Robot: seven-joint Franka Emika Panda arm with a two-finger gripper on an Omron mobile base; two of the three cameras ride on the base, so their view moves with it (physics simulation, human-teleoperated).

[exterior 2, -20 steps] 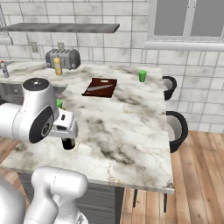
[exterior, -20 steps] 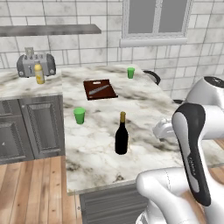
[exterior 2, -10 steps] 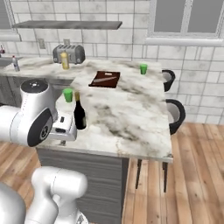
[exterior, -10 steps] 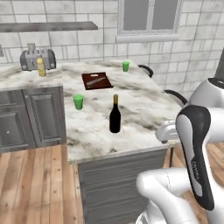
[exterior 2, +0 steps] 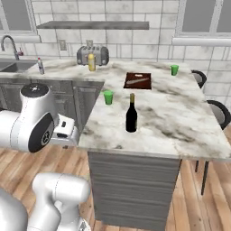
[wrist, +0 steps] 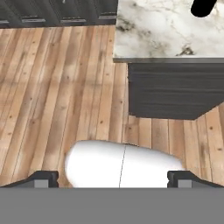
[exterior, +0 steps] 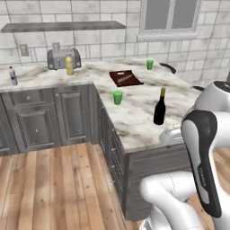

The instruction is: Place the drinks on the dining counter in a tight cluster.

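The tall dark wine bottle (exterior: 159, 108) (exterior 2: 131, 113) stands upright on the dining counter (exterior: 134, 121) (exterior 2: 180, 131), near its front edge. Its dark base also shows in the hand view as the wine bottle (wrist: 203, 6). The squat yellow bottle (exterior: 69, 66) (exterior 2: 92, 62) stands in front of the toaster on the back counter. The small clear red-capped bottle (exterior: 13, 75) (exterior 2: 41, 66) stands further left there. My gripper (wrist: 112, 178) hangs open over the wooden floor, off the island's corner, with nothing between its fingers.
Two green cups (exterior: 117, 97) (exterior: 149, 64) and a brown cutting board (exterior: 126, 77) sit on the island. A toaster (exterior 2: 92, 55) and a sink faucet (exterior 2: 6, 43) are on the back counter. Dark stools (exterior 2: 221, 113) stand at the island's right side. Grey cabinets (exterior: 40, 121) line the left.
The base has driven, so both base views shifted and more of the back counter shows. My hand, earlier beside the wine bottle, is now off the island over the floor. The bottle stays put.
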